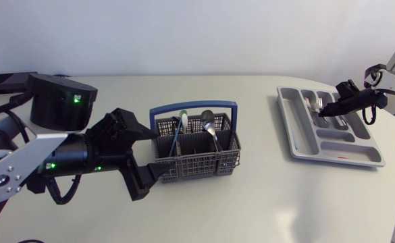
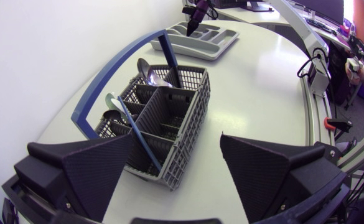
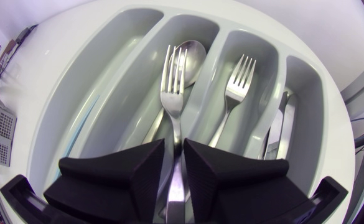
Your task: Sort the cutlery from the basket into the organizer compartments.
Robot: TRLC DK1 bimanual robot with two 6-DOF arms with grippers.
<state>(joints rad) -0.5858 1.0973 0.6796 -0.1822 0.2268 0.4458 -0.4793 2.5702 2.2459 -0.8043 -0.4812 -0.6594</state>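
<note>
Fingers of my right gripper (image 1: 332, 108), from above, hang over the pale grey moulded plastic organizer (image 1: 332, 156); my left gripper (image 1: 143, 154) sits at the grey mesh plastic basket (image 1: 197, 165). Left wrist: fingers spread wide, basket just ahead. Right wrist: fingers pinch the handle of a glossy steel fork (image 3: 173, 87), tines ahead over a steel spoon (image 3: 193, 53). Placing, I judge; next calls for the neighbouring fork slot.

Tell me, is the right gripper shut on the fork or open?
Shut: on the right gripper, both fingers pinch the fork by its handle, tines over a spoon in the organizer.
</note>
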